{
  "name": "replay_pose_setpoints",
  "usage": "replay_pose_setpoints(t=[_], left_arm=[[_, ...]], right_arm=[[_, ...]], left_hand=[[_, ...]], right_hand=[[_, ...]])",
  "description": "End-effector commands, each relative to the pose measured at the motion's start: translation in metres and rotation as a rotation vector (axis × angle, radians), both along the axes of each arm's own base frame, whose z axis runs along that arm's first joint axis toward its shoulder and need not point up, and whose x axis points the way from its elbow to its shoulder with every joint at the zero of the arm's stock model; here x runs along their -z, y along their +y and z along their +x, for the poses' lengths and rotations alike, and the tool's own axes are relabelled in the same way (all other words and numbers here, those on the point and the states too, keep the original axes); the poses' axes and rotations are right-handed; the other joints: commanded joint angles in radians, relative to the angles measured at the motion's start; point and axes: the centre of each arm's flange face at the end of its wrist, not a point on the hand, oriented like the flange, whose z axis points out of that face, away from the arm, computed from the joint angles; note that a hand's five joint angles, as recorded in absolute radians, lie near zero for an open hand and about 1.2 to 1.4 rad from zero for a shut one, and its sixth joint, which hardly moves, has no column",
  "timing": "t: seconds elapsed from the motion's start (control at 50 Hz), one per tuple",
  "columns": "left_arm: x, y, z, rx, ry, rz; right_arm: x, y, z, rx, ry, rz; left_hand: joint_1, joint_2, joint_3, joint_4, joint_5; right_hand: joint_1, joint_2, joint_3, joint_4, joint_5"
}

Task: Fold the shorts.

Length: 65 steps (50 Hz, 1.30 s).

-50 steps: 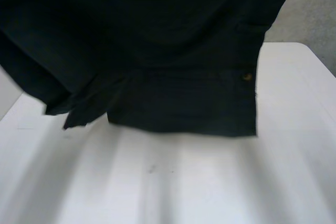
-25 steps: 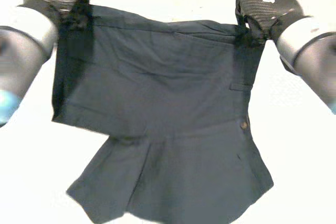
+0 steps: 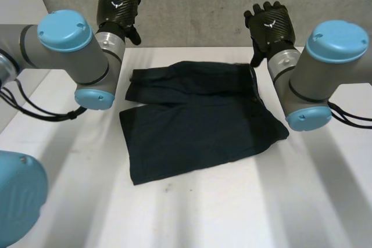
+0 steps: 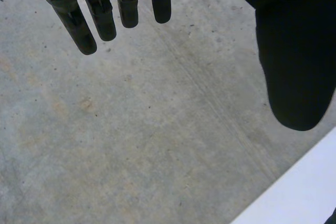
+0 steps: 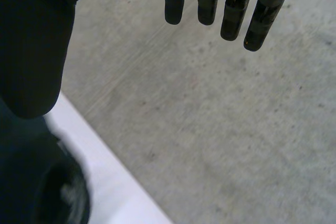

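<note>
Left hand (image 3: pixel 119 7) and right hand (image 3: pixel 268 24) both hover with fingers straight and spread, holding nothing; each wrist view confirms this, with its own straight fingers (image 4: pixel 100 17) (image 5: pixel 231 9) hanging over grey concrete.

Nearest to me, the white table (image 3: pixel 232 213) is bare. Further in, at the middle of the table, lie the dark shorts (image 3: pixel 197 120). They rest flat and touch neither hand. A crease line crosses them from side to side, and the far band looks like one leg lying beside the other, with a gap between them at the left, so I judge that the shorts are laid out and no fold is made yet. The near left corner juts out a little, and the right side bulges towards the right arm (image 3: pixel 331 62).

Beyond the shorts, both hands are up over the far edge of the table, one on each side of the cloth. The left arm (image 3: pixel 64 50) reaches in beside the left edge of the shorts.

Next, I think, both hands must come down to the cloth, pinch two corners or one edge, and carry it over for a first fold, keeping the layers square.

Farthest off stands a concrete wall (image 3: pixel 203 4). Nothing else sits on the table to get in the way; only the arms themselves crowd the sides of the shorts.
</note>
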Motion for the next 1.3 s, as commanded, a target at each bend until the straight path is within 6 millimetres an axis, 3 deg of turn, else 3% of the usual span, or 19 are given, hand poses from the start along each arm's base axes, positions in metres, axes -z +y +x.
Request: replay_pose_setpoints(t=[0.02, 0.08, 0.16, 0.24, 0.28, 0.32, 0.46, 0.66, 0.86, 0.96, 1.08, 1.16, 1.24, 1.26, 1.3], left_arm=[[-0.010, 0.040, 0.017, 0.001, -0.042, 0.088], [-0.007, 0.059, 0.025, 0.006, -0.063, 0.136], [0.008, 0.100, 0.036, 0.027, -0.114, 0.254], [0.036, 0.156, 0.044, 0.076, -0.193, 0.399], [0.046, 0.172, 0.046, 0.092, -0.218, 0.439], [0.065, 0.194, 0.050, 0.114, -0.257, 0.505], [0.101, 0.229, 0.054, 0.157, -0.315, 0.633], [0.138, 0.222, 0.053, 0.142, -0.353, 0.735], [0.145, 0.207, 0.048, 0.128, -0.347, 0.733], [0.144, 0.202, 0.044, 0.128, -0.339, 0.720], [0.146, 0.196, 0.041, 0.130, -0.339, 0.716], [0.150, 0.193, 0.039, 0.129, -0.341, 0.717], [0.150, 0.189, 0.037, 0.126, -0.339, 0.710], [0.148, 0.187, 0.036, 0.125, -0.336, 0.704], [0.147, 0.186, 0.036, 0.122, -0.333, 0.702]], right_arm=[[-0.005, 0.034, -0.022, 0.008, 0.061, 0.137], [0.005, 0.046, -0.037, 0.010, 0.106, 0.222], [0.023, 0.063, -0.060, 0.012, 0.159, 0.359], [0.044, 0.079, -0.071, -0.045, 0.197, 0.451], [0.053, 0.083, -0.074, -0.079, 0.211, 0.479], [0.063, 0.086, -0.080, -0.116, 0.226, 0.510], [0.088, 0.077, -0.086, -0.184, 0.252, 0.537], [0.117, 0.046, -0.084, -0.180, 0.265, 0.511], [0.132, 0.033, -0.081, -0.186, 0.317, 0.487], [0.133, 0.029, -0.080, -0.188, 0.319, 0.476], [0.129, 0.029, -0.081, -0.185, 0.315, 0.472], [0.128, 0.030, -0.080, -0.182, 0.311, 0.474], [0.123, 0.031, -0.080, -0.175, 0.311, 0.464], [0.123, 0.032, -0.080, -0.175, 0.311, 0.466], [0.119, 0.034, -0.079, -0.176, 0.312, 0.460]], left_hand=[[-0.014, -0.017, -0.030, -0.021, -0.036], [0.019, 0.015, 0.002, 0.011, -0.004], [0.051, 0.048, 0.034, 0.044, 0.028], [0.098, 0.095, 0.081, 0.090, 0.075], [0.162, 0.159, 0.145, 0.155, 0.140], [0.209, 0.206, 0.193, 0.202, 0.187], [0.265, 0.262, 0.249, 0.258, 0.243], [0.265, 0.262, 0.249, 0.258, 0.243], [0.265, 0.262, 0.249, 0.258, 0.243], [0.318, 0.315, 0.301, 0.311, 0.296], [0.353, 0.350, 0.337, 0.346, 0.331], [0.476, 0.473, 0.460, 0.469, 0.454], [0.927, 0.924, 0.911, 0.920, 0.905], [1.193, 1.190, 1.176, 1.186, 1.171], [1.196, 1.192, 1.179, 1.188, 1.173]], right_hand=[[-0.030, -0.046, -0.040, -0.061, -0.065], [-0.030, -0.046, -0.040, -0.061, -0.065], [-0.030, -0.046, -0.040, -0.061, -0.065], [-0.030, -0.046, -0.040, -0.061, -0.065], [-0.026, -0.042, -0.036, -0.057, -0.061], [0.107, 0.090, 0.096, 0.075, 0.071], [0.286, 0.269, 0.276, 0.254, 0.250], [0.424, 0.407, 0.414, 0.392, 0.388], [0.658, 0.642, 0.648, 0.627, 0.623], [1.191, 1.175, 1.181, 1.160, 1.156], [1.192, 1.175, 1.182, 1.161, 1.157], [1.192, 1.175, 1.182, 1.161, 1.157], [1.192, 1.175, 1.182, 1.161, 1.157], [1.192, 1.175, 1.182, 1.161, 1.157], [1.192, 1.175, 1.182, 1.161, 1.157]])
